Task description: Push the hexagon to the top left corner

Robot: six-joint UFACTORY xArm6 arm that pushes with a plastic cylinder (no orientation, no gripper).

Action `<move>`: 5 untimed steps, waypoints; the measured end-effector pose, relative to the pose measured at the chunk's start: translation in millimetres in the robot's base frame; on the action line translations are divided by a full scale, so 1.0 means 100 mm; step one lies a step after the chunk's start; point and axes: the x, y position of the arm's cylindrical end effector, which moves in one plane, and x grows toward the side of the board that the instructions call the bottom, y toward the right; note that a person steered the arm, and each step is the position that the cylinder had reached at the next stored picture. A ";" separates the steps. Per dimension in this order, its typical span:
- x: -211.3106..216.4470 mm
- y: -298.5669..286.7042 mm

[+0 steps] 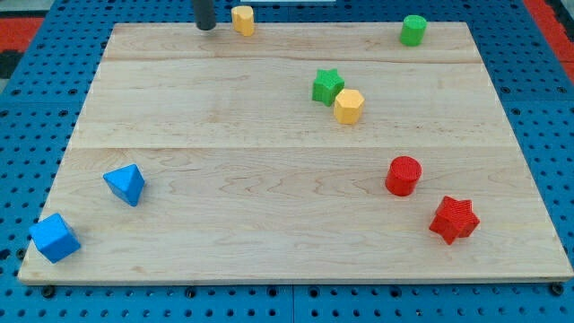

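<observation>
My tip [206, 27] is resting at the board's [269, 260] top edge, just left of a small yellow block [243, 20] — the rod has no jaws to open or close. The yellow hexagon [349, 106] is sitting well apart from it, toward the view's right and lower down, touching the green star [327, 86] — a green cylinder [413, 30] is standing near the top right corner

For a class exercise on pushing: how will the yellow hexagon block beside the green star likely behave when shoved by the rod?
The yellow hexagon block sits flat and squat, so it probably slides rather than tips. Its flat sides may make it turn off-centre. It touches the green star, which could get dragged along.
</observation>
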 end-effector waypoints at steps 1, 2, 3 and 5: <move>0.28 0.31; 0.89 0.49; 1.55 0.54; 1.83 1.46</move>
